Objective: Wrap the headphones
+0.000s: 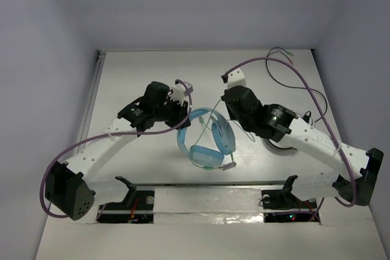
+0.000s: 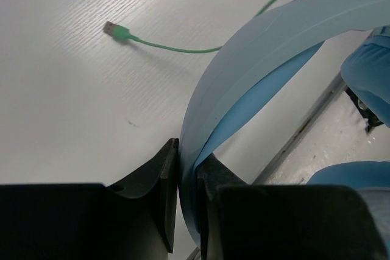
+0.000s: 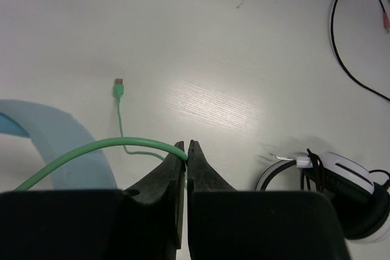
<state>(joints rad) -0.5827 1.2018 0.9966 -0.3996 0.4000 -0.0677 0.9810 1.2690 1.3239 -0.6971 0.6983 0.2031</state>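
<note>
While both arms reached inward, worktop [image 1: 134, 77]: white, carrying everything else.
Left arm [image 1: 103, 147]: stretched from the near left corner toward the middle.
Right arm [image 1: 317, 144]: stretched from the near right corner toward the middle, facing the left arm.
Headphones [image 1: 206, 155]: light blue, between the two arms at the middle of the worktop toward its near edge; whether the ear cups rested on the surface could not be told.
Headband [image 2: 262, 47]: arched away from the left wrist camera, its end running down between the left jaws.
Left jaws: closed tight on the headband, one finger on each face.
Black-and-white headset [image 3: 341, 181]: lay on the worktop at the right, under the right arm in the top view.
Thin black cable [image 3: 347, 41]: looped at the far right, well apart from the headphones.
Pale green cable [image 3: 91, 150]: curved up off the worktop to the right jaws' tips.
Right jaws: closed, pinching the pale green cable.
Plug [image 3: 119, 85]: green, flat on the worktop beyond the jaws, touched by neither arm.
</note>
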